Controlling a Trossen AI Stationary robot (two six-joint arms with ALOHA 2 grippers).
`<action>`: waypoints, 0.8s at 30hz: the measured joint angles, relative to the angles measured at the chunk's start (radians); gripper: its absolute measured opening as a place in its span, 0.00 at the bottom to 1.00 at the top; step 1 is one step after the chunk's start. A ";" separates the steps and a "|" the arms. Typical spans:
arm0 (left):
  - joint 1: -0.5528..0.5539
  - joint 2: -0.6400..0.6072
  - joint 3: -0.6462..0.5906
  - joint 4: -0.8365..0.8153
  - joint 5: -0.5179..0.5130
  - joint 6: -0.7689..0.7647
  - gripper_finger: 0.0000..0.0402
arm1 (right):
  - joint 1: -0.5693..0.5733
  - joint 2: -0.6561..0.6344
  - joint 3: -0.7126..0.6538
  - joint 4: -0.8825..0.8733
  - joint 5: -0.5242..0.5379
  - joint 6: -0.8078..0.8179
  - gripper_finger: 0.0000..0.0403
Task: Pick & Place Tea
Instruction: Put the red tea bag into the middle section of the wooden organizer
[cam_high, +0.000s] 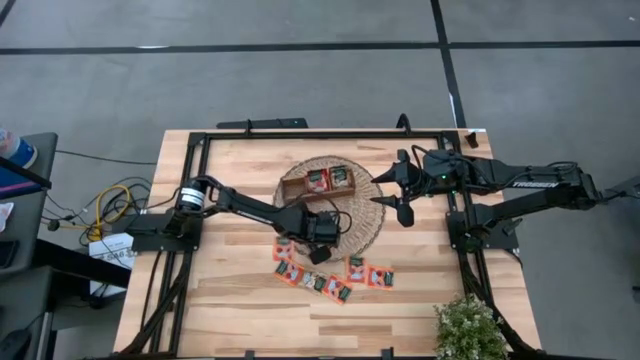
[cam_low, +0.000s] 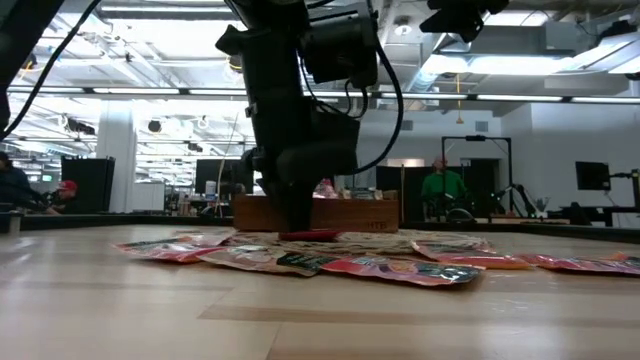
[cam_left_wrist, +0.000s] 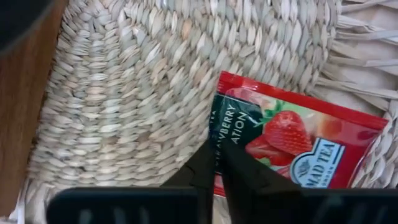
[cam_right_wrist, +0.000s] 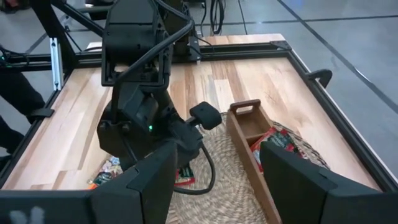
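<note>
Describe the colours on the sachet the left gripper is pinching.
Red sachet with a dark green label panel and strawberry picture; clearest in the left wrist view.

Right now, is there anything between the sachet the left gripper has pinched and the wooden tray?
Nothing visible. The left gripper is shut on the edge of a tea sachet lying on the woven mat. The wooden tray sits close by on the same mat, with only bare weave between. The right gripper hovers open beside the tray.

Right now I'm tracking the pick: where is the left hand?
High view: the left hand is low over the woven mat, beside the wooden tray, shut on a tea sachet.
</note>
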 joint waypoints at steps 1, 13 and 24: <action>0.000 0.000 0.000 -0.006 -0.006 0.001 0.02 | 0.000 0.000 0.000 0.001 0.000 0.000 0.56; -0.051 -0.002 0.141 -0.160 -0.062 0.008 0.00 | 0.000 0.000 0.000 0.047 0.000 0.000 0.56; -0.079 -0.004 0.278 -0.273 -0.068 0.035 0.00 | 0.000 0.000 0.000 0.036 -0.073 0.007 0.56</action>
